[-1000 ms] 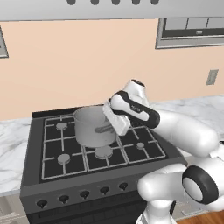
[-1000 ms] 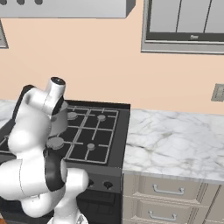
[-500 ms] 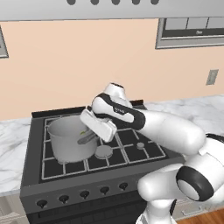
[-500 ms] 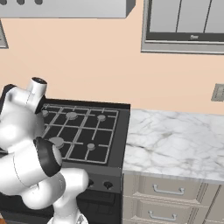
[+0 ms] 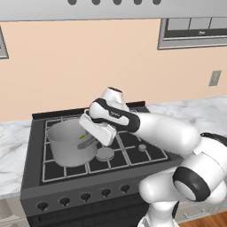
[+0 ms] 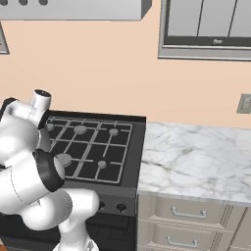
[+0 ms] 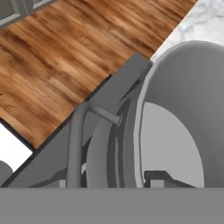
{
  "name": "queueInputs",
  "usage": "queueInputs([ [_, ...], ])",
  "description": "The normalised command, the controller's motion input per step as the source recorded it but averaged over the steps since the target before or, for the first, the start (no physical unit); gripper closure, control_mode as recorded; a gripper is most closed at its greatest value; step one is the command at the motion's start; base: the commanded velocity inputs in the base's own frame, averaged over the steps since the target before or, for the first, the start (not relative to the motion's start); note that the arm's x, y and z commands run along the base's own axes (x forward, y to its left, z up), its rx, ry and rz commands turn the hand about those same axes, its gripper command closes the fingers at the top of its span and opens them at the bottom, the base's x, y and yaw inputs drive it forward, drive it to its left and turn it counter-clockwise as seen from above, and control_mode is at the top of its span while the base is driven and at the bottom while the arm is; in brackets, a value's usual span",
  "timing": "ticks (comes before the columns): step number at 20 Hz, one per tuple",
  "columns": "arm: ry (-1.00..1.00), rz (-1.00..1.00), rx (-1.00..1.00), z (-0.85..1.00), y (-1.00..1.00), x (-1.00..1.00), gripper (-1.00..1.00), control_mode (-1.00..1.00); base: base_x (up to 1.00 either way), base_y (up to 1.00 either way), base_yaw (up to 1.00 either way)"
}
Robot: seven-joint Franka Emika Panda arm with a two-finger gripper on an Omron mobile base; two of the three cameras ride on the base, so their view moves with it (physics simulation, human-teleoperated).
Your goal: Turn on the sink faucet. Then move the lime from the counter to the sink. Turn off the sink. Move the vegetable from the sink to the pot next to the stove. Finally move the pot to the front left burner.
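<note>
From the left we see the claw (image 5: pixel 87 141) clamped on the rim of the wide grey steel pot (image 5: pixel 71 142), over the front left burner of the black gas stove (image 5: pixel 128 146); the right view shows veined white marble table (image 6: pixel 196 159). The pot has shifted leftward, forward.

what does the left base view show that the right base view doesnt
Left base view alone: the pot sitting on the stove's front left, the claw gripping its rim, and a bit of green, likely the lime, at the claw.

Right base view alone: a clear view of the beige drawers under the counter, and the stove's right side with its bare burners.

Both: the black stove, the marble counter, the wall outlet, the robot arm and the peach wall.
</note>
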Motion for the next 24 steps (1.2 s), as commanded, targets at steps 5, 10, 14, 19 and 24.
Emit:
queueInputs([
  [5, -0.09, 0.0, 0.0, -0.16, 0.34, 0.06, 1.0, -1.0, 0.0, 0.0, 0.0],
  [10, -0.08, 0.0, 0.0, -0.22, 0.29, 0.1, 1.0, -1.0, 0.0, 0.0, 0.0],
  [14, -0.08, 0.0, 0.0, -0.28, 0.22, 0.18, 1.0, -1.0, 0.0, 0.0, 0.0],
  [19, -0.02, 0.01, 0.0, -0.26, 0.21, 0.15, 1.0, -1.0, 0.0, 0.0, 0.0],
  [24, 0.0, 0.01, 0.0, -0.15, 0.08, 0.04, 1.0, -1.0, 0.0, 0.0, 0.0],
])
